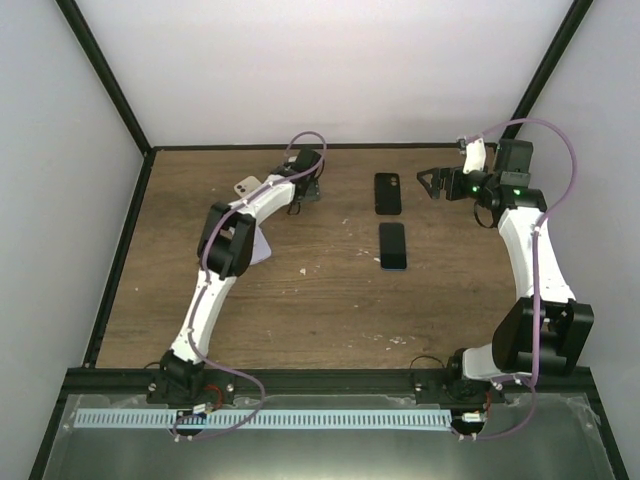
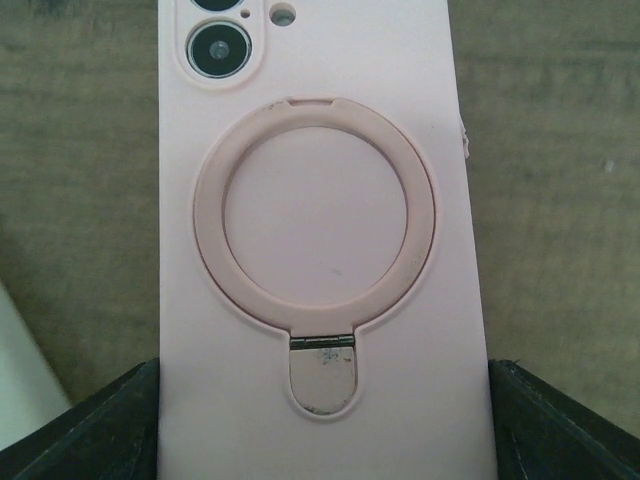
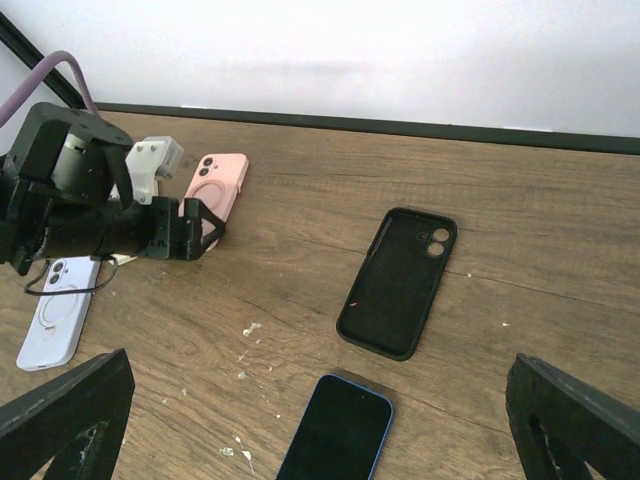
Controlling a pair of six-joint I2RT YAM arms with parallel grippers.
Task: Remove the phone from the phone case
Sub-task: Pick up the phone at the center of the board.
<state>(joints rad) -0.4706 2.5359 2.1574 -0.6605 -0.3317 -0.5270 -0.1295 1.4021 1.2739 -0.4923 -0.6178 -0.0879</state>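
A phone in a pink case (image 2: pixel 320 200) with a ring stand lies back up at the back of the table, just left of centre; it also shows in the right wrist view (image 3: pixel 222 180). My left gripper (image 1: pixel 298 195) is at the case's lower end. Its two black fingers (image 2: pixel 100 430) press against the case's long edges, shut on it. I cannot tell whether the case rests on the wood or is lifted. My right gripper (image 1: pixel 432 183) is open and empty, raised at the far right, with its fingers (image 3: pixel 60 420) wide apart.
An empty black case (image 1: pixel 388 193) lies inside up at the back centre, also in the right wrist view (image 3: pixel 398 280). A blue phone (image 1: pixel 393 246) lies screen up just in front of it. A lavender case with a ring (image 1: pixel 262 245) lies by my left forearm. White walls enclose the table.
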